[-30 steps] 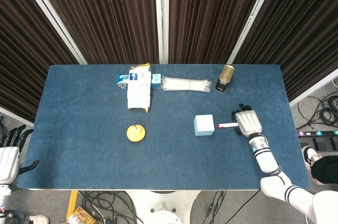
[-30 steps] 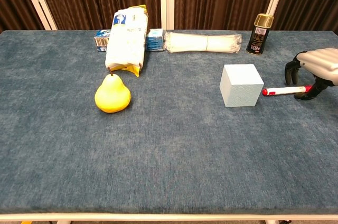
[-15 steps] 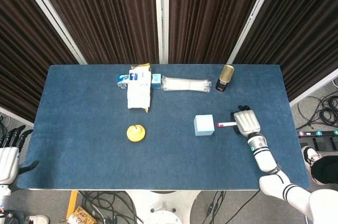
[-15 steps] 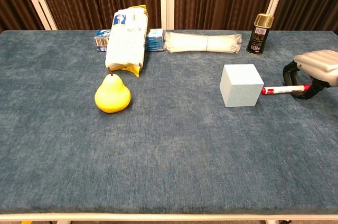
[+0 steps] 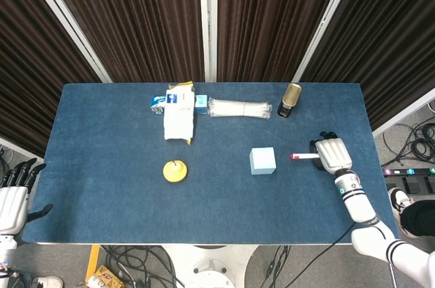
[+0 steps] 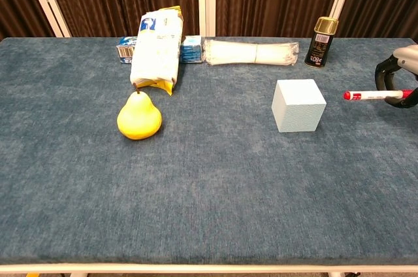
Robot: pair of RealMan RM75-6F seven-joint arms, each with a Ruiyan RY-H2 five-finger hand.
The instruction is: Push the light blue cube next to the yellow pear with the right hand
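Holding a red-tipped white marker (image 6: 374, 95) level in its curled fingers (image 6: 388, 72), the right hand (image 5: 332, 154) sits to the right of the light blue cube (image 5: 262, 161) — the marker's red end points at the cube with a clear gap between them. The cube rests on the blue tabletop (image 5: 102, 193), well apart from the yellow pear (image 5: 175, 170) to its left. The left hand (image 5: 13, 201) hangs off the tabletop's left edge — fingers spread, grasping nothing.

Matt blue cloth covers the table (image 6: 196, 192), the cube (image 6: 298, 105) looks foamy-matt, the spray can (image 6: 321, 42) glossy metal.
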